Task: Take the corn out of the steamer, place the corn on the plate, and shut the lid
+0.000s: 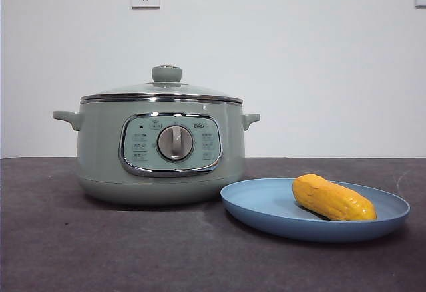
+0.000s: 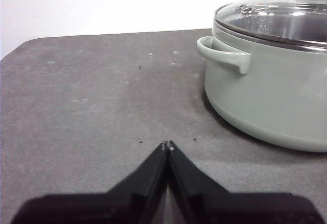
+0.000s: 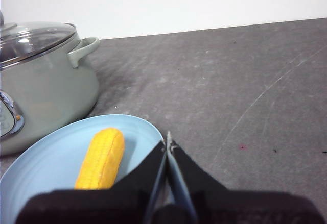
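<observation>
Sage-green steamer (image 1: 160, 165), left of centre, glass lid (image 1: 162, 90) seated on it. Yellow corn (image 1: 333, 198) lies on blue plate (image 1: 266, 205), lower right.

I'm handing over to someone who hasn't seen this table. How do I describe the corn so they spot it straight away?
Start at the big sage-green steamer with its glass lid on. Beside it on the dark table sits a wide light-blue plate. The corn lies on that plate: a stubby, bumpy cob, the only yellow-orange thing here.

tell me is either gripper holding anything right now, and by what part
Nothing is held. The left gripper and right gripper are both shut on nothing; the corn lies on the plate.
</observation>
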